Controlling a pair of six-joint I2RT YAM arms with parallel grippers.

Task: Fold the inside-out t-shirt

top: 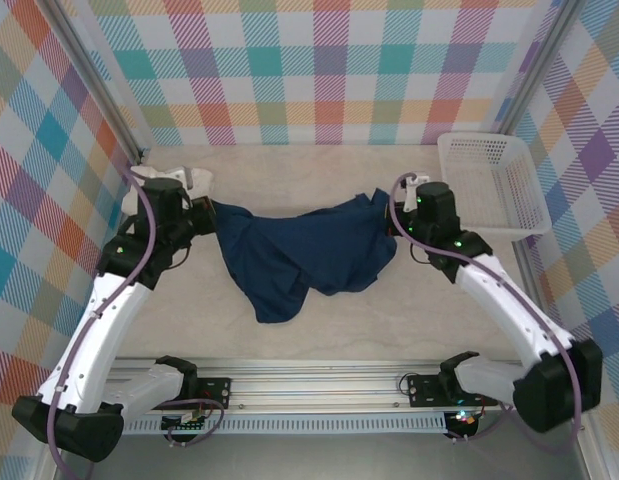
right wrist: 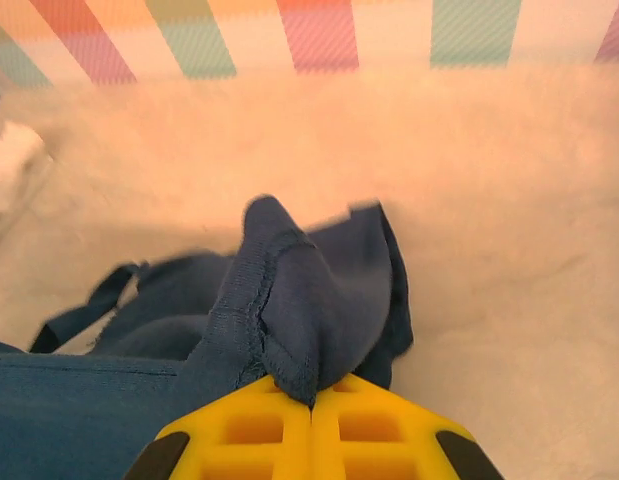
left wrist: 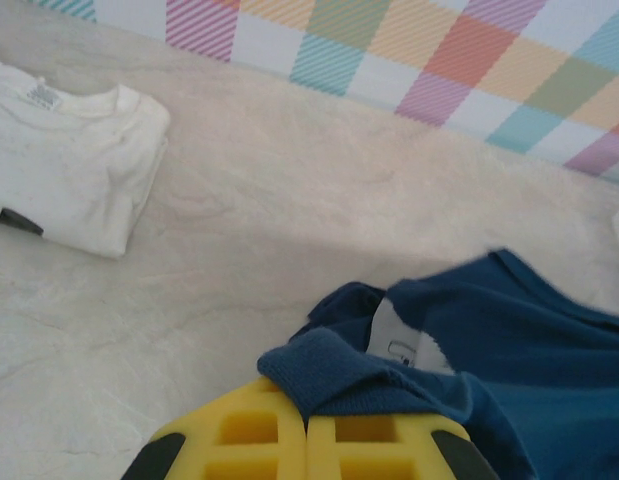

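While both arms reach forward, the left gripper (left wrist: pixel 307 425) is clamped on the navy t-shirt's (top: pixel 299 250) edge at nine o'clock and the right gripper (right wrist: pixel 311 408) pinches another edge at three o'clock. The t-shirt spans the table (top: pixel 319 340) between them, with a white basket (top: pixel 489 180) beyond at two o'clock.

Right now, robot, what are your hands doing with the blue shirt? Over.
Left hand shut on blue t-shirt. Right hand likewise. Shirt bunched between them. White folded shirt lies apart.

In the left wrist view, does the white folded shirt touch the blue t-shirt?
No, the white shirt lies apart from the blue t-shirt, with bare table between them.
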